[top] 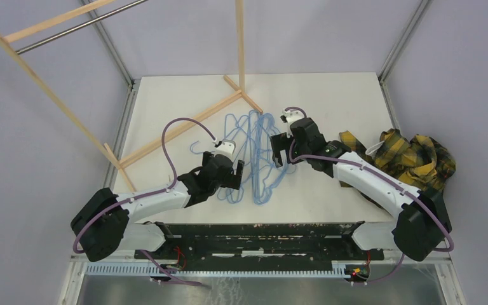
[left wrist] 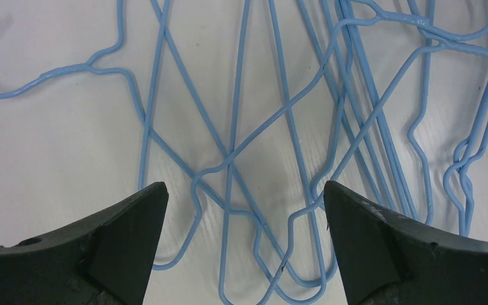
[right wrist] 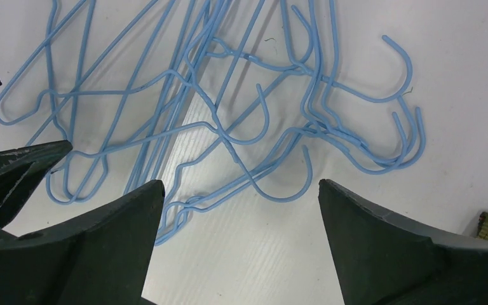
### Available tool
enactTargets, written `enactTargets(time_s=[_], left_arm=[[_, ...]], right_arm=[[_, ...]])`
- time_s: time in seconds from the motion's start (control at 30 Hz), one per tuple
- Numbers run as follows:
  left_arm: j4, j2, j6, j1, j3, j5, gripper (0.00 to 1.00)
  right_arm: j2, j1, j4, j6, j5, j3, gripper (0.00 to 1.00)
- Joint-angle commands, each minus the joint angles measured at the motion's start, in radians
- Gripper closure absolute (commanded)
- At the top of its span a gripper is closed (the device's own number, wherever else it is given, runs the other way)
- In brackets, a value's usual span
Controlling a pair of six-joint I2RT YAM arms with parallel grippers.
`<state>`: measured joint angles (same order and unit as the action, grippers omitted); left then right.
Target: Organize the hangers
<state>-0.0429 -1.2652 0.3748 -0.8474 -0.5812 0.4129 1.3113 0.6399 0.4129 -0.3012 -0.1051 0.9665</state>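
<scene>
Several light-blue wire hangers (top: 254,152) lie tangled in a flat pile on the white table (top: 330,101), between my two grippers. My left gripper (top: 236,176) is open and empty at the pile's left edge. In the left wrist view its fingers (left wrist: 133,222) straddle crossed hanger wires (left wrist: 229,159) lying on the table. My right gripper (top: 276,147) is open and empty at the pile's right edge. In the right wrist view the hooks and shoulders of the hangers (right wrist: 227,141) lie just ahead of its fingertips (right wrist: 136,210), with bare table between the jaws.
A wooden rack (top: 184,127) with a metal rod (top: 76,27) stands tilted at the back left, its base beam touching the pile's far end. A yellow plaid cloth (top: 413,155) lies at the right. The left gripper's fingers (right wrist: 13,165) show in the right wrist view.
</scene>
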Motion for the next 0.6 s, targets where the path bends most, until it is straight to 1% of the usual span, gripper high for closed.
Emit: enactTargets(time_s=[0.0,0.17,0.3,0.37,0.4,0.43,0.47,0.57], left_arm=[[0.053,0.002,-0.037,-0.012,-0.016,-0.012,0.01],[0.051,-0.001,-0.033,-0.016,-0.014,-0.008,0.01],[0.039,0.004,-0.022,-0.018,-0.016,-0.008,0.01],[0.034,0.012,-0.018,-0.020,-0.011,-0.007,0.01],[0.032,0.018,-0.017,-0.021,-0.006,-0.006,0.01],[0.031,0.022,-0.016,-0.021,-0.002,-0.005,0.01],[0.029,0.029,-0.016,-0.022,0.004,-0.005,0.01],[0.014,0.050,-0.012,-0.024,0.018,0.001,0.01]], right_arm=[[-0.008,0.007,-0.085,-0.021,0.028,0.026,0.00],[0.021,0.006,-0.121,0.002,0.074,0.036,0.00],[0.099,0.007,-0.193,-0.003,0.113,0.051,0.21],[0.160,0.007,-0.200,-0.018,0.134,0.084,0.36],[0.193,0.007,-0.201,-0.023,0.151,0.103,0.41],[0.223,0.007,-0.201,-0.028,0.166,0.124,0.44],[0.252,0.007,-0.207,-0.035,0.175,0.139,0.45],[0.321,0.007,-0.230,-0.045,0.184,0.172,0.45]])
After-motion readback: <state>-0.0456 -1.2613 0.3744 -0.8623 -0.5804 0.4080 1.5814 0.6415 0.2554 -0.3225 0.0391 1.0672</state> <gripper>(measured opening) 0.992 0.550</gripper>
